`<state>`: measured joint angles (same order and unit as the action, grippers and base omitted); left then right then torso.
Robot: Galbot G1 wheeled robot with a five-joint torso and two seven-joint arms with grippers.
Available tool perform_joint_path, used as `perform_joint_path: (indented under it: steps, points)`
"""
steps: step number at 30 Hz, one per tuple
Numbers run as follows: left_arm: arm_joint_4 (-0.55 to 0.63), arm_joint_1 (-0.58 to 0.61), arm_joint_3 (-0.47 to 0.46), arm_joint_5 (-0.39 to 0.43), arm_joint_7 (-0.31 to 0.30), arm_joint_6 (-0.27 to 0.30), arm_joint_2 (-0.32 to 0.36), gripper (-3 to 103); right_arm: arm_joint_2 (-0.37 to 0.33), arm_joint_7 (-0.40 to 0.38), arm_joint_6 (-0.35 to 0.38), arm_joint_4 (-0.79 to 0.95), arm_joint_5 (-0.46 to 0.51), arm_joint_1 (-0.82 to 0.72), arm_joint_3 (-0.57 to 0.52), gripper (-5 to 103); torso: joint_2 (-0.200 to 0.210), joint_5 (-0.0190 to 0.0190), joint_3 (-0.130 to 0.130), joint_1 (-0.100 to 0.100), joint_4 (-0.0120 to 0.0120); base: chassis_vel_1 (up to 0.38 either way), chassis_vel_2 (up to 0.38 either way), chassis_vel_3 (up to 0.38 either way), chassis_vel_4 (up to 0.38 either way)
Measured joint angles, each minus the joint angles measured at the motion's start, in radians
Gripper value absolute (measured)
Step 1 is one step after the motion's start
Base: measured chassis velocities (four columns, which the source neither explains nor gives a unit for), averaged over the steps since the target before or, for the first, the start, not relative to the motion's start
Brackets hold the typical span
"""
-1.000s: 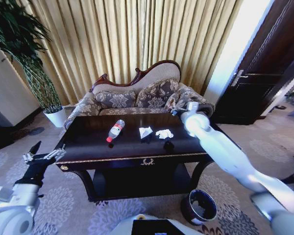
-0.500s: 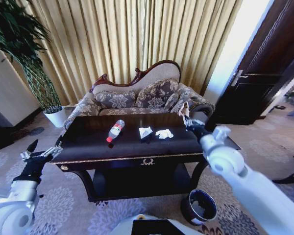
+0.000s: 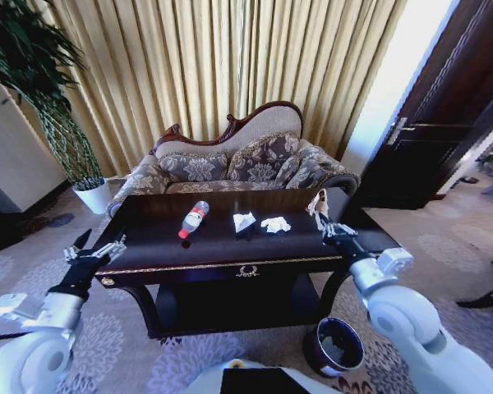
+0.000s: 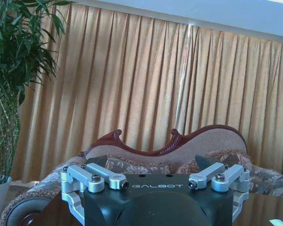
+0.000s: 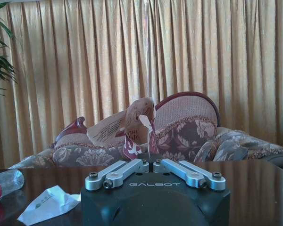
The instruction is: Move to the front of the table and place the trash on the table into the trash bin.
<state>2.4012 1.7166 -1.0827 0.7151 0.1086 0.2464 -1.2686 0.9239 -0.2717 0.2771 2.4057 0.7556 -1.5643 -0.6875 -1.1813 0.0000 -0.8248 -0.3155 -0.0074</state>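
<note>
Standing on the carpet below the desk's right front corner, the trash bin point(image 3: 334, 346) is nearest. Left gripper point(image 3: 96, 251) hovers spread open off the desk's point(image 3: 230, 246) left edge; right gripper point(image 3: 320, 209), closed on a patterned paper scrap point(image 5: 132, 125), hovers over the right end. Farther back lie two paper wads point(image 3: 261, 222) and the bottle point(image 3: 193, 219).

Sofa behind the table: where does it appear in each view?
Head view: sofa upper centre, beyond the table.
Left wrist view: straight beyond the left end effector.
Right wrist view: behind the crumpled paper in the right end effector.
Shared landmark: the gold curtain behind it.
</note>
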Motion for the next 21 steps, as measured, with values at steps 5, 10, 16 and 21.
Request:
perform_joint_path:
  steps: [5, 10, 16, 21]
  points:
    - [0.002, -0.006, 0.010, -0.002, -0.001, 0.005, 0.000, 100, 0.014, 0.000, 0.002, 0.003, -0.009, -0.008, -0.001, 0, 0.000, 0.0000, 0.000, 0.000, 0.0000, 0.013, -0.010, -0.024, 0.005]
    - [0.003, -0.009, 0.013, -0.003, -0.001, 0.007, -0.003, 100, 0.024, -0.001, 0.003, 0.002, -0.016, -0.010, 0.005, 0, 0.000, 0.0000, 0.000, 0.000, -0.0001, 0.036, -0.052, -0.042, 0.047]
    - [0.003, -0.009, 0.014, -0.005, -0.001, 0.007, -0.006, 100, 0.029, -0.002, 0.003, -0.003, -0.017, -0.006, 0.011, 0, 0.000, 0.0000, 0.000, 0.000, -0.0001, 0.071, -0.074, -0.078, 0.072]
    - [0.007, -0.008, 0.012, -0.006, -0.001, 0.007, -0.009, 100, 0.029, -0.002, 0.003, -0.009, -0.018, -0.001, 0.014, 0, 0.000, 0.0000, 0.000, 0.000, -0.0001, 0.102, -0.107, -0.097, 0.095]
